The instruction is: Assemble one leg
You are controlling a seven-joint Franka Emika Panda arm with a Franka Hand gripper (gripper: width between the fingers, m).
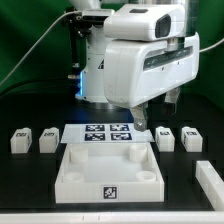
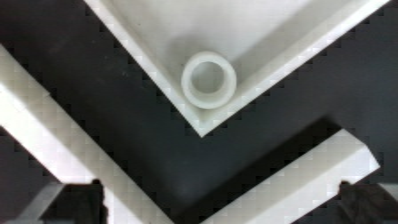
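The white square panel [image 1: 108, 172] with a raised rim lies at the front middle of the table. Small white legs with marker tags stand in a row: two at the exterior view's left [image 1: 20, 139] [image 1: 48, 139], two at its right [image 1: 165, 138] [image 1: 192, 138]. Another white block [image 1: 210, 180] lies at the right edge. My gripper [image 1: 152, 115] hangs by the panel's near right corner, apart from every leg. In the wrist view the gripper [image 2: 214, 205] is open and empty, its dark fingertips [image 2: 63, 205] far apart. Below it is a panel corner with a round socket [image 2: 210, 78].
The marker board [image 1: 105, 133] lies flat just behind the panel. The arm's white body fills the upper middle of the exterior view. A green backdrop stands behind the black table. Two white bands [image 2: 71, 140] cross the wrist view; I cannot tell what they belong to.
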